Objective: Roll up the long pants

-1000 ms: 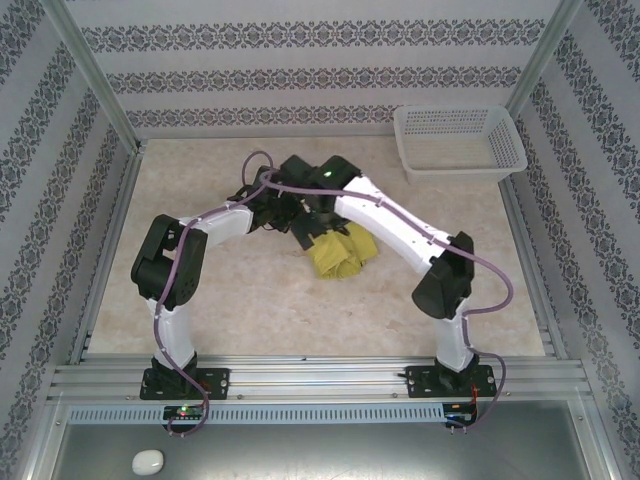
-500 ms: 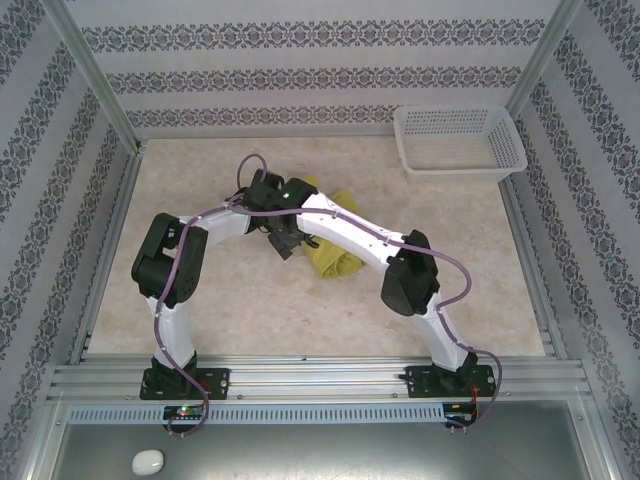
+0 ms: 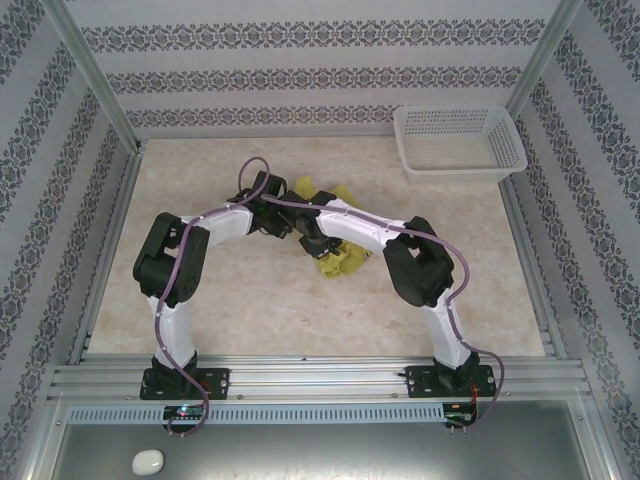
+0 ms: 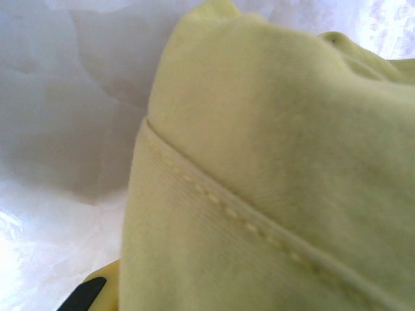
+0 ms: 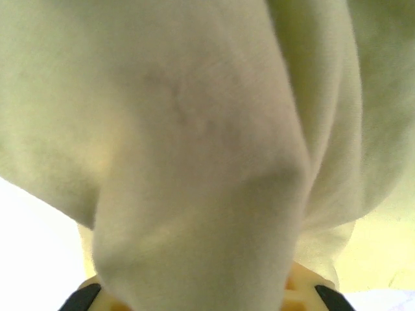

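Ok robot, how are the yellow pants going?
Left end effector shut on long pants. Right end effector on them, grip unclear. Basket well clear.

No word, number, brand or sign can be read anywhere in these views. The walls [image 3: 300,45] around the bench carry only a repeated dark ornament in bands, not letters. The long pants [image 4: 272,162] show only plain cloth with a stitched seam, seen very close and partly blurred.
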